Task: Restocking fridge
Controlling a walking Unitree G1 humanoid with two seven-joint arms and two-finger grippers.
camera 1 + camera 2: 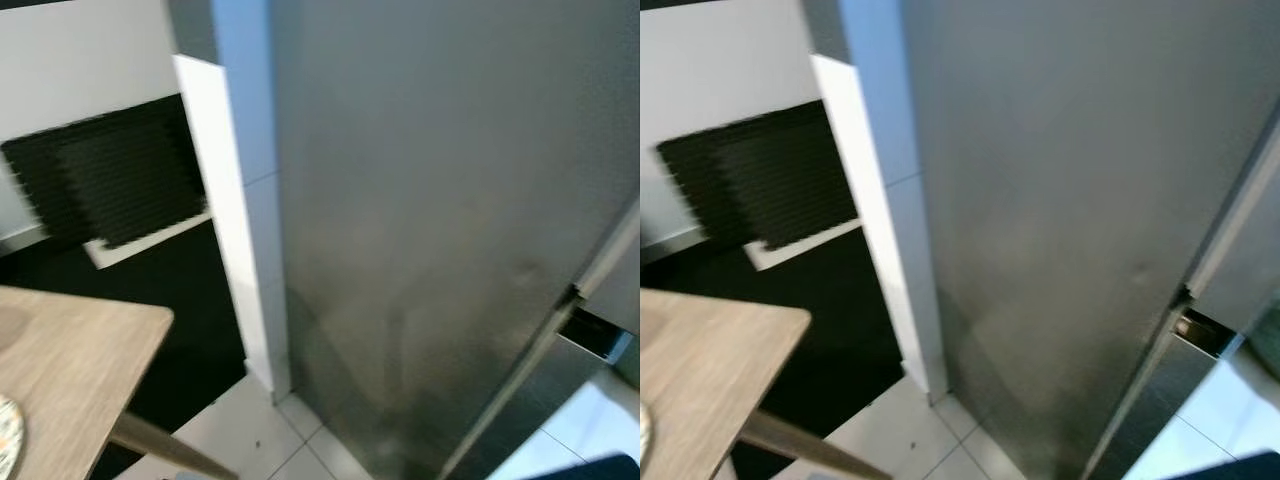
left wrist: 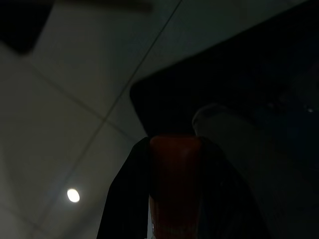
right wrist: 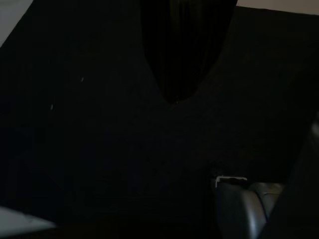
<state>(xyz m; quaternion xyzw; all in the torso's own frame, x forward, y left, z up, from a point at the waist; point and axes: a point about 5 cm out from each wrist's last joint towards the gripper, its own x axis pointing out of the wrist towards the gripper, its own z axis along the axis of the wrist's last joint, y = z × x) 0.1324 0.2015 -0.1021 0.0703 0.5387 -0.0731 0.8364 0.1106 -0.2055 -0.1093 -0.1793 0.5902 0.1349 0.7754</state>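
The stainless steel fridge [image 1: 430, 200] stands close in front of me and rises out of the head views, its doors closed. A seam between its doors shows at the right edge [image 1: 592, 330]. In the dim left wrist view my left gripper [image 2: 174, 143] is shut on a red-orange object [image 2: 174, 189], held between the two black fingers [image 2: 124, 199] above the pale tiled floor. What the object is, I cannot make out. The right wrist view is very dark; my right gripper [image 3: 173, 97] hangs idle, its fingers together in one dark point.
A white pillar [image 1: 235, 230] flanks the fridge on its left. A wooden table [image 1: 70, 370] with the rim of a patterned plate [image 1: 6, 435] fills the lower left. A black slatted panel [image 1: 110, 175] sits against the far wall. White floor tiles [image 1: 260, 440] lie below.
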